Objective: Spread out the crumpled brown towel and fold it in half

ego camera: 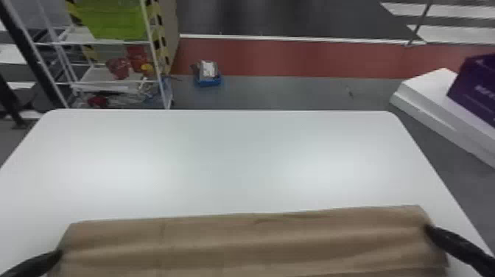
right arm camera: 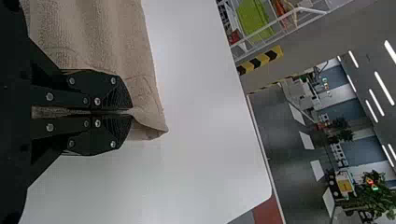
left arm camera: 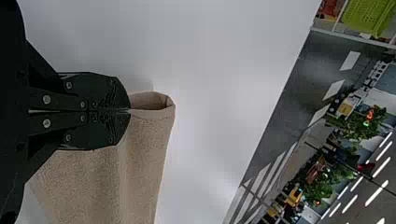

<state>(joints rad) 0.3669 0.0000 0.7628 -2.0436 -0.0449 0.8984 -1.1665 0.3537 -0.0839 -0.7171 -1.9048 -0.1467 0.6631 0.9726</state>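
Note:
The brown towel [ego camera: 250, 243] stretches wide across the near part of the white table, with soft ripples running from side to side; its near part is cut off by the bottom edge. At its left side is my left gripper [ego camera: 59, 254], and at its right side my right gripper [ego camera: 429, 229]. In the left wrist view the left gripper [left arm camera: 128, 111] is shut on the towel [left arm camera: 144, 154], whose edge curls into a loop beyond the fingertips. The right wrist view has the right gripper [right arm camera: 130, 112] shut on the towel [right arm camera: 135, 79] near a corner, which sticks out past the tips.
The white table [ego camera: 235, 158] extends beyond the towel to its far edge. Behind it at the left stands a white rack [ego camera: 158, 66] with a green basket [ego camera: 110, 18]. A blue box [ego camera: 209, 79] lies on the floor. A purple box [ego camera: 475, 88] rests on a white block at the right.

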